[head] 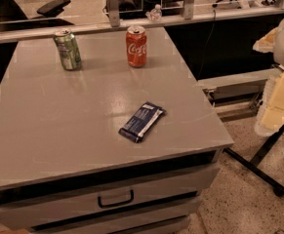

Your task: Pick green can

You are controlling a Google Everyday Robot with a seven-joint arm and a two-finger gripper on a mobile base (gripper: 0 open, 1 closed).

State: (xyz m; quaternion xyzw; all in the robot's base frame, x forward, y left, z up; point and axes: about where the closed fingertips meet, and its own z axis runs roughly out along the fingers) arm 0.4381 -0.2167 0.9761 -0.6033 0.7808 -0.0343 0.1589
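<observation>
The green can (67,49) stands upright at the far left of the grey cabinet top (73,126), with its silver top and pull tab showing. A red Coca-Cola can (136,46) stands upright to its right, well apart from it. My arm and gripper (279,100) show as pale white and yellowish shapes at the right edge of the view. They are off the cabinet's right side, well above the level of its top and far from the green can. The gripper holds nothing that I can see.
A dark blue snack wrapper (142,121) lies flat near the front middle of the top. A drawer with a handle (115,199) is below the front edge. A glass partition rail (131,18) runs along the back. A black stand leg (258,167) crosses the floor on the right.
</observation>
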